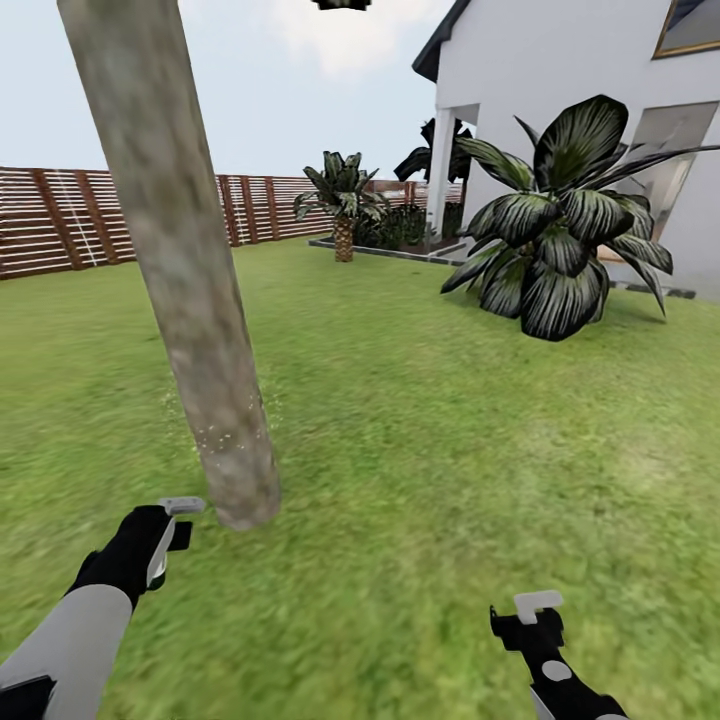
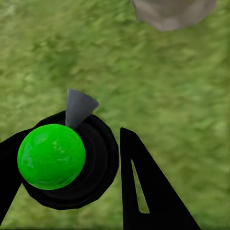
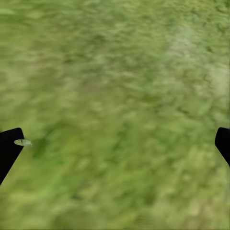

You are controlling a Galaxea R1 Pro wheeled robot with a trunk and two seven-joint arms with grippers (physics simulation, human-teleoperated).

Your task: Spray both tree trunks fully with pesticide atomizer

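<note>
One tree trunk (image 1: 190,280), pale grey-tan and mottled, rises at a lean from the lawn just ahead on the left; fine white specks dot its lower part. Its base (image 2: 172,12) also shows in the left wrist view. The pesticide atomizer (image 2: 52,155) has a bright green round top on a black body and a grey nozzle (image 2: 79,108) that points toward the trunk. My left gripper (image 1: 165,535) is shut on it, close to the trunk's foot. My right gripper (image 1: 530,615) hangs open over bare grass (image 3: 115,96), holding nothing.
A brown slat fence (image 1: 60,220) runs along the back left. A short palm (image 1: 343,200) stands by grey paving, and a large dark leafy plant (image 1: 560,240) grows before the white house (image 1: 560,80). Open lawn (image 1: 430,450) stretches to the right.
</note>
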